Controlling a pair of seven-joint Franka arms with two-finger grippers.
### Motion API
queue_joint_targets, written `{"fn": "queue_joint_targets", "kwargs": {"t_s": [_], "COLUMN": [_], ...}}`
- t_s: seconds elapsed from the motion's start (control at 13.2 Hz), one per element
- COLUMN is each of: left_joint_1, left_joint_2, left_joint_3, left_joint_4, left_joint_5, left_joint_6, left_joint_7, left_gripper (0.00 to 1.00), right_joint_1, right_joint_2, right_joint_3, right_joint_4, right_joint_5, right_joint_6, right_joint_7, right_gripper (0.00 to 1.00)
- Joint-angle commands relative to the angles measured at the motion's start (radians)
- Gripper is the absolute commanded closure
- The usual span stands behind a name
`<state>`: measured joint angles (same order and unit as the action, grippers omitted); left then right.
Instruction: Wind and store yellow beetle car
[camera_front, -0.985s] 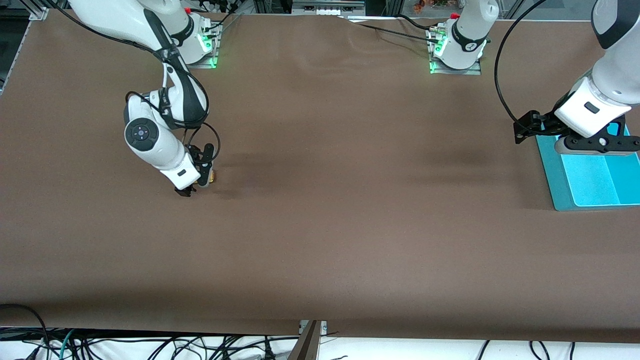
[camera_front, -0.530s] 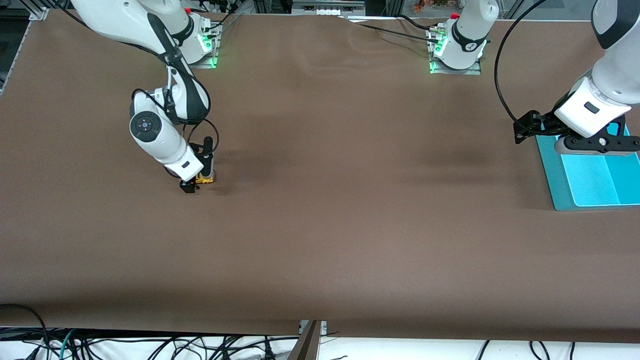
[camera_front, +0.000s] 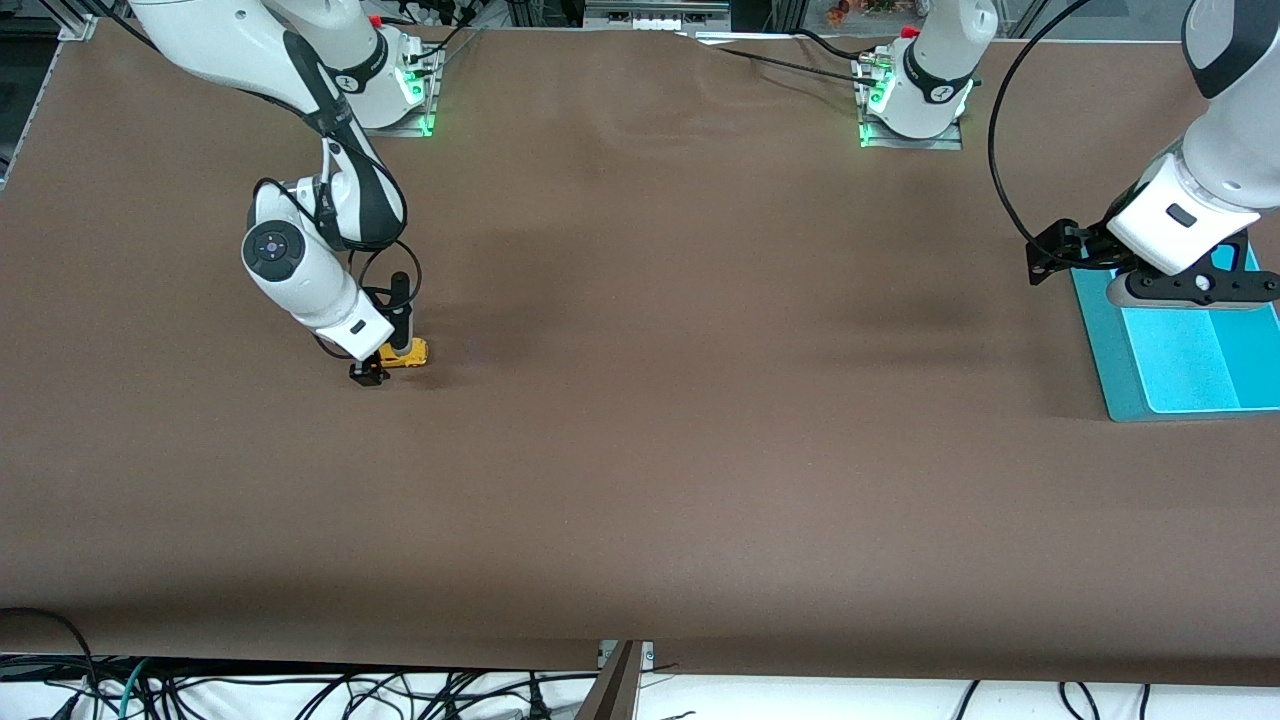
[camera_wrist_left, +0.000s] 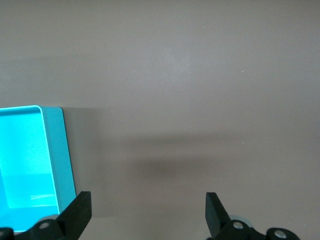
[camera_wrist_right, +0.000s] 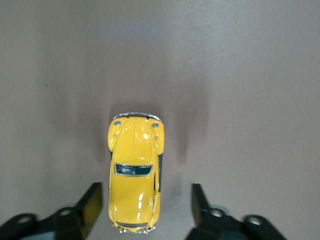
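The yellow beetle car (camera_front: 409, 353) stands on its wheels on the brown table, toward the right arm's end. My right gripper (camera_front: 385, 362) is down at table level around the car's rear half. In the right wrist view the yellow beetle car (camera_wrist_right: 134, 170) lies between the two fingers of the right gripper (camera_wrist_right: 146, 207). One finger (camera_wrist_right: 92, 205) is almost at its side. The other finger (camera_wrist_right: 199, 205) stands off with bare table between. The gripper is open, nothing clamped. My left gripper (camera_front: 1195, 293) waits open over the teal bin's edge.
A teal bin (camera_front: 1100, 350) sits at the left arm's end of the table; its wall (camera_wrist_left: 57, 150) shows in the left wrist view beside the open left gripper (camera_wrist_left: 147, 212). Brown table cloth covers everything between the two arms.
The right gripper's fingers have drawn closer together on either side of the car. The right wrist has shifted slightly, so more of the car shows. The left arm has not moved.
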<state>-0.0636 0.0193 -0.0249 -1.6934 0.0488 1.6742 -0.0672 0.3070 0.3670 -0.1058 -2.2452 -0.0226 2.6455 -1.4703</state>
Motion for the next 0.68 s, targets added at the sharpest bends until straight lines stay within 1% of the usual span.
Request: {"fn": "queue_joint_targets", "kwargs": {"t_s": [0.0,0.23,0.45,0.61], "left_joint_1": [0.004,0.004,0.002,0.002], "left_joint_2": [-0.015,-0.015,-0.015,-0.015], "left_joint_3": [-0.003,-0.003,-0.004,-0.009], "left_joint_4": [0.006,0.006,0.006,0.006], "left_joint_5": [-0.021,-0.021,-0.02,-0.02], "left_joint_6": [-0.019,-0.019,-0.019,-0.019], "left_joint_7": [0.001,0.003,0.003,0.003], "left_gripper": [0.0,0.0,0.0,0.0], "right_joint_1": [-0.005,-0.003,-0.008,-0.051], "right_joint_2": [-0.028,-0.026,-0.013,0.012], "right_joint_3": [0.006,0.006,0.005,0.005], "right_joint_4": [-0.034,-0.034,-0.036,-0.036], "right_joint_5": [0.004,0.004,0.006,0.006], "right_joint_6": [0.021,0.016,0.013,0.021], "right_joint_7": [-0.034,-0.033,-0.025,-0.038], "right_gripper": [0.69,0.95,0.96,0.96]}}
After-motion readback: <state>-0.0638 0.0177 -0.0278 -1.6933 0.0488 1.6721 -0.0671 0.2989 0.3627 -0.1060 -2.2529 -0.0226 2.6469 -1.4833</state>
